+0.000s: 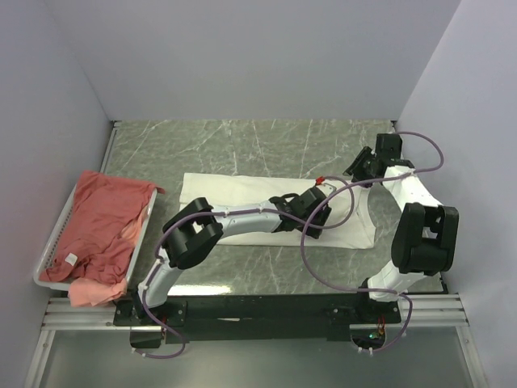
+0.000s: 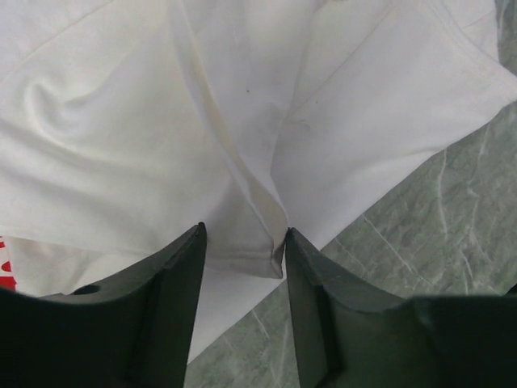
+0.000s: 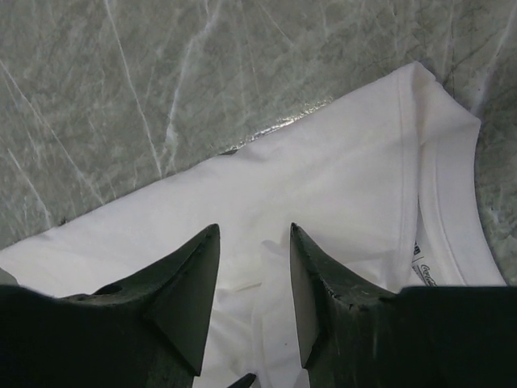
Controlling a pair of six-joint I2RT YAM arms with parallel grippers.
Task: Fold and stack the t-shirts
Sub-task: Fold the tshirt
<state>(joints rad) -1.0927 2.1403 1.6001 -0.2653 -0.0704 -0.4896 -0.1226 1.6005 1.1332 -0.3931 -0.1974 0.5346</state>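
Observation:
A white t-shirt (image 1: 226,190) lies folded into a long band across the middle of the marble table. A bit of its red print (image 1: 321,179) shows at the left edge of the left wrist view (image 2: 4,271). My left gripper (image 1: 319,220) reaches across to the band's near right part. Its jaws (image 2: 242,230) are open, with a folded hem corner of the white shirt (image 2: 121,121) between the tips. My right gripper (image 1: 356,171) hovers at the far right end, open (image 3: 254,230) over the white shirt (image 3: 323,178) near its collar.
A white wire basket (image 1: 48,259) at the left table edge holds a heap of salmon-red t-shirts (image 1: 105,218), one hanging over its near corner. Grey walls close in the back and both sides. Bare marble (image 1: 242,145) lies behind the white shirt.

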